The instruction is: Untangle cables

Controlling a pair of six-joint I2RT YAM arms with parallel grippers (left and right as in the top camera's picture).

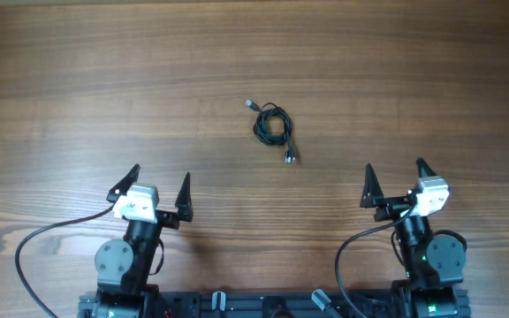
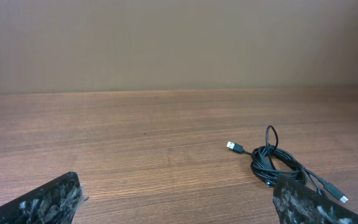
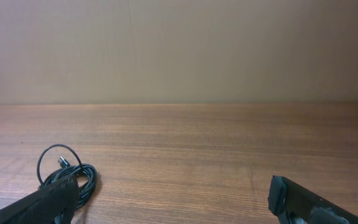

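Note:
The cables [image 1: 272,126] lie as a small black knotted coil on the wooden table, with one plug end toward the upper left and one toward the lower right. The coil also shows in the left wrist view [image 2: 277,160] at the right and in the right wrist view [image 3: 73,176] at the lower left, partly behind a finger. My left gripper [image 1: 157,187] is open and empty near the front left. My right gripper [image 1: 397,182] is open and empty near the front right. Both are well short of the coil.
The wooden table [image 1: 104,88] spans the whole view. Thick black arm wires [image 1: 34,247] loop beside the left base, and another [image 1: 347,256] beside the right base. A plain wall stands beyond the table's far edge [image 2: 166,91].

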